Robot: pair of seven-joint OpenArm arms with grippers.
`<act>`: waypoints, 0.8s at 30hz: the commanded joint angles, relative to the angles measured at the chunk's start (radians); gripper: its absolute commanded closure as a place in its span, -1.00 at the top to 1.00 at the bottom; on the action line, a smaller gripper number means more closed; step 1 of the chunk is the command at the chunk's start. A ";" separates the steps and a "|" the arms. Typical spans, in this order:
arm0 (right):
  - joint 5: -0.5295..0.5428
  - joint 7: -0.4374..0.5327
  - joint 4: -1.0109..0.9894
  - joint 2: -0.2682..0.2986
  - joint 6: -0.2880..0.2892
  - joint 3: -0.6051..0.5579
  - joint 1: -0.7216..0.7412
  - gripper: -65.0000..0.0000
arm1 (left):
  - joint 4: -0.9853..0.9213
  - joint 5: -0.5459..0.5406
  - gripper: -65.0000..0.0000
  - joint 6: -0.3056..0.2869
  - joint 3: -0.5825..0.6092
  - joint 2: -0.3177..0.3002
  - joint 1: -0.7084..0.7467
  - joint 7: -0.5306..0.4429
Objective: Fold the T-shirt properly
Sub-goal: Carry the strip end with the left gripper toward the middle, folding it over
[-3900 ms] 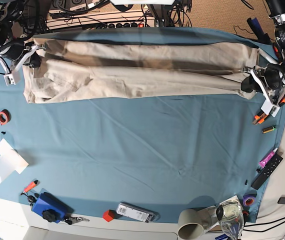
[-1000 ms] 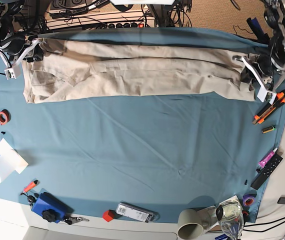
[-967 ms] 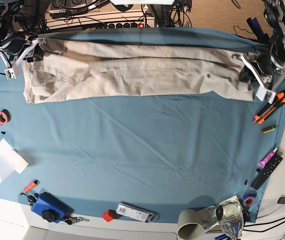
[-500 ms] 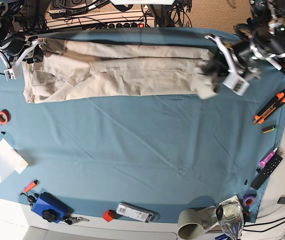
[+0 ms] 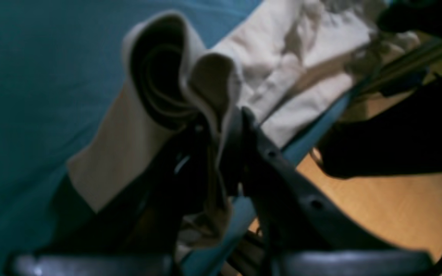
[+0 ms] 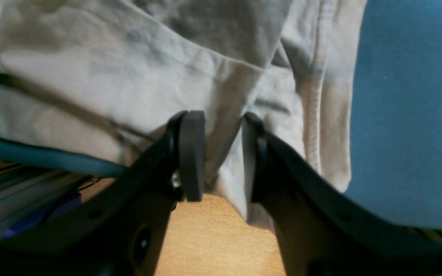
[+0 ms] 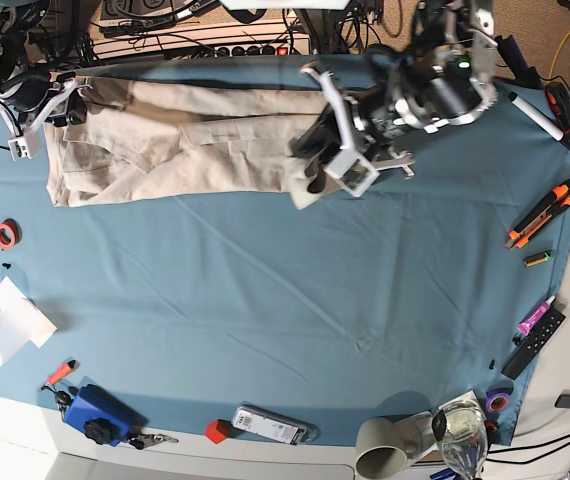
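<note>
Left tool (image 7: 317,160) pinched closed mid-table; right tool (image 6: 221,153) parted at corner

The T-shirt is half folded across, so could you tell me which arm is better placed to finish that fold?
The left, probably: its tool is shut on the T-shirt end, lifted above mid-table. The right tool only sits at the other end, open around cloth.

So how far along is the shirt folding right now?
Done: the T-shirt lies as a long narrow strip on the table cloth. In hand: the left gripper carries one end across toward the other end, where the right gripper sits. Left: laying it down and tidying.
</note>
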 commanded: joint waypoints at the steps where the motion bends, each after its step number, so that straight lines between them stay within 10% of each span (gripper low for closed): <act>1: 0.009 0.014 0.018 0.017 0.002 0.010 0.000 -0.47 | 0.006 -0.002 -1.00 -0.002 0.024 0.015 -0.013 -0.031; 18: 0.009 0.014 0.018 0.017 0.002 0.010 0.000 -0.47 | -0.068 0.130 -1.00 0.030 0.168 0.111 -0.026 -0.107; 24: 0.009 0.014 0.018 0.017 0.002 0.010 0.000 -0.47 | -0.068 0.130 -0.06 0.001 0.168 0.111 -0.026 -0.134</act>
